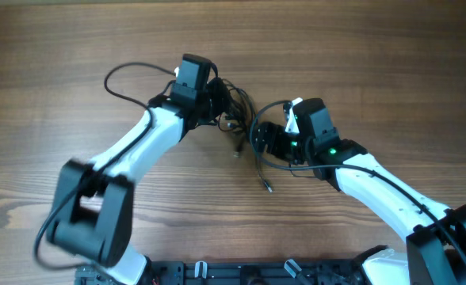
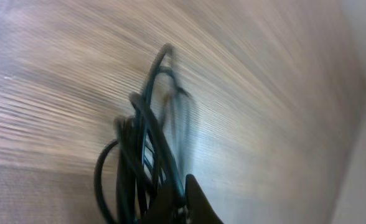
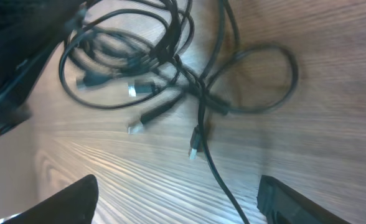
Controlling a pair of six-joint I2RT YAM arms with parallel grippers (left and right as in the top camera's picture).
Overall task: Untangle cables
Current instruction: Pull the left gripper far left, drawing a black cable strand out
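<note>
Right wrist view shows the right claw (image 3: 177, 198) spread wide, with nothing in it. The cables (image 3: 197, 87) hang just ahead of it above the tabletop (image 3: 332, 124), in a messy bunch with a knot in the middle. One thin wire runs from the knot back between the two fingers, so it points right at this claw. From above, the left claw (image 1: 215, 95) sits at the other side of the bunch and seems to pinch it, though its own picture is blurry. The right claw is nearer the loose wire. The wood is flat, with room to pull the wires apart.
</note>
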